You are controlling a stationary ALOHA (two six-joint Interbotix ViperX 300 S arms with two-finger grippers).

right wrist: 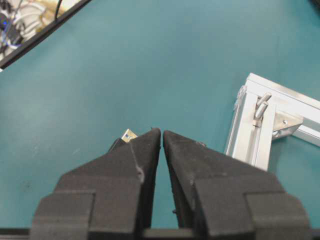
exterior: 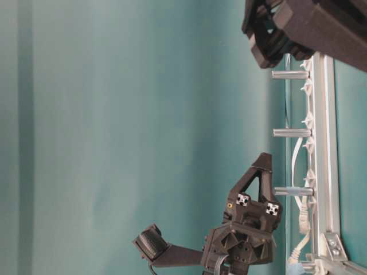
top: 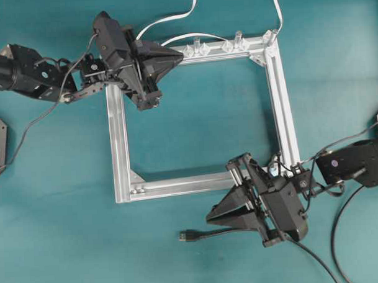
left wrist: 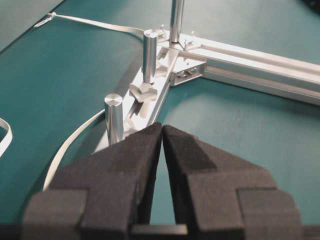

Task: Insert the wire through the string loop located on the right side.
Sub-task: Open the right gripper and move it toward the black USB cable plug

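Overhead exterior view: the long thin black wire (top: pixel 254 231) lies loose on the teal desk (top: pixel 194 116), its small rectangular metal-tipped plug (top: pixel 185 235) pointing left just outside the square aluminium frame (top: pixel 280 95). That probably leaves it easy to pick up from above. The right gripper (top: pixel 210 216) hangs just over the cable near the plug; the left gripper (top: pixel 176 55) waits over the frame's far left corner. In both wrist views the jaws are drawn together, tips nearly meeting, with nothing between them. The plug's tip peeks out beside the right fingers (right wrist: pixel 145 150), apparently untouched. I cannot make out the string loop.
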